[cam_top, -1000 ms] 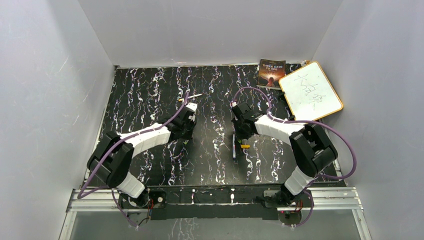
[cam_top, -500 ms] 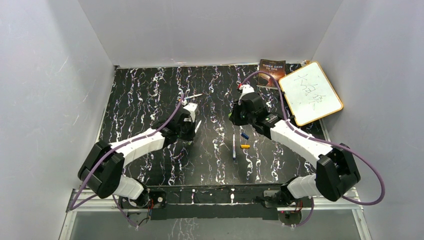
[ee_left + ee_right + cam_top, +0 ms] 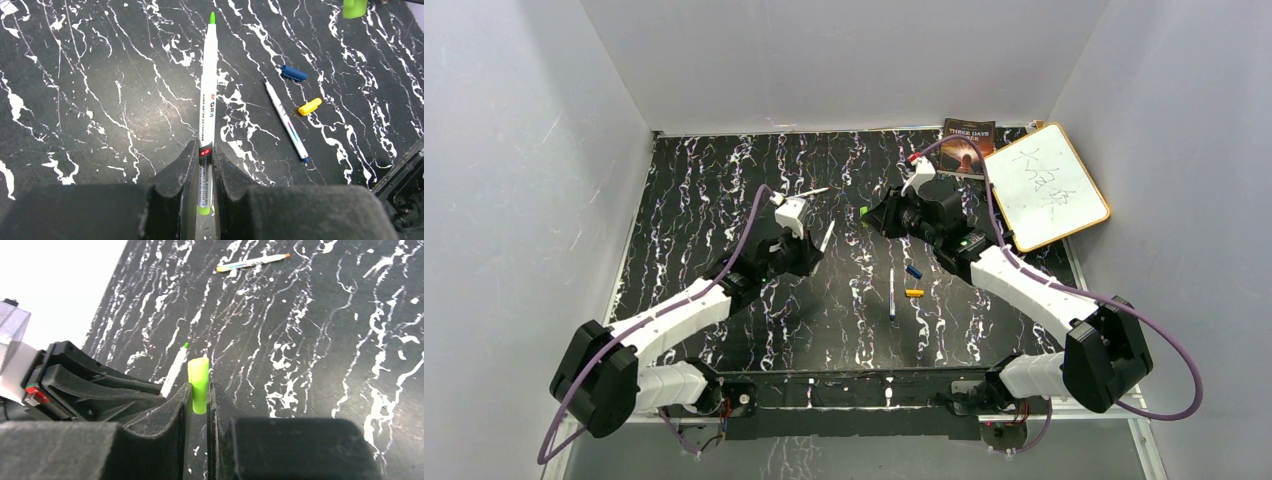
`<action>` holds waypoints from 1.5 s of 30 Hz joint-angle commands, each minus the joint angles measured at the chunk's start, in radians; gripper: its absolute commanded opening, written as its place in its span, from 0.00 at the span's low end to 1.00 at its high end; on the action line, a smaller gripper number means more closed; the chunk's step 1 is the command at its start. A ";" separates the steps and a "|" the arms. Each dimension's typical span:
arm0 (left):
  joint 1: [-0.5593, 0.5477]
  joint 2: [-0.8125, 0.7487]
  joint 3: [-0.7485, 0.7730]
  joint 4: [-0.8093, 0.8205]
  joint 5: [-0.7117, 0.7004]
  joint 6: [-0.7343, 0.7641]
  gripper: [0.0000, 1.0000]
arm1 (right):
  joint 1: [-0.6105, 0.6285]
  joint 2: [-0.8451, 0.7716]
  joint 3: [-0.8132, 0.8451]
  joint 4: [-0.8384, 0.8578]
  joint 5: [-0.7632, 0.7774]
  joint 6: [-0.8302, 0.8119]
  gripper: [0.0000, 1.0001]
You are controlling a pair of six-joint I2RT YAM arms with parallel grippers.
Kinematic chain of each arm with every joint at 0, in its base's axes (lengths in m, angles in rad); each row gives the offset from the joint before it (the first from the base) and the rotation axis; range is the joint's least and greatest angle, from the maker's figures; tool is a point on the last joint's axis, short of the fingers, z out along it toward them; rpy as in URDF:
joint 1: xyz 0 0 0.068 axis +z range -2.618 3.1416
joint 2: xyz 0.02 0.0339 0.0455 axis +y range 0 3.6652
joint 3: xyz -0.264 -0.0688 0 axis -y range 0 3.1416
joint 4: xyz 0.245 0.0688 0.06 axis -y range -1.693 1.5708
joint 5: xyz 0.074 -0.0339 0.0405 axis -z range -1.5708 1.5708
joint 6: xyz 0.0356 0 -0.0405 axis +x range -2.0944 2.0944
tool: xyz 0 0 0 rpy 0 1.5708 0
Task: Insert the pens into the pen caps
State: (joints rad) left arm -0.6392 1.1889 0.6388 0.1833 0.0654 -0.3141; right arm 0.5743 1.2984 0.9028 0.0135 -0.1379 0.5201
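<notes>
Though gripped, green pen (image 3: pixel 208 100) and green cap (image 3: pixel 198 385) are apart.

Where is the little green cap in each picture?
Top view: green cap just right of centre.
Left wrist: top right corner.
Right wrist: in the middle, low down.
Shared landmark: the green-tipped pen, seen in all three views.
</notes>
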 commanded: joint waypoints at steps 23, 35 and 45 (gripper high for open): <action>-0.007 -0.259 -0.104 0.342 0.162 -0.189 0.00 | -0.004 -0.021 0.052 0.500 -0.152 0.250 0.00; -0.007 -0.247 -0.097 0.406 0.205 -0.230 0.00 | -0.004 0.010 0.065 0.566 -0.204 0.294 0.00; -0.007 -0.262 -0.078 0.384 0.221 -0.225 0.00 | -0.004 0.009 0.064 0.559 -0.196 0.284 0.00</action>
State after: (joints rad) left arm -0.6392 0.9485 0.5236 0.5381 0.2634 -0.5400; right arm 0.5739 1.3151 0.9218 0.5060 -0.3321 0.8104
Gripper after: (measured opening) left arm 0.104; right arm 0.118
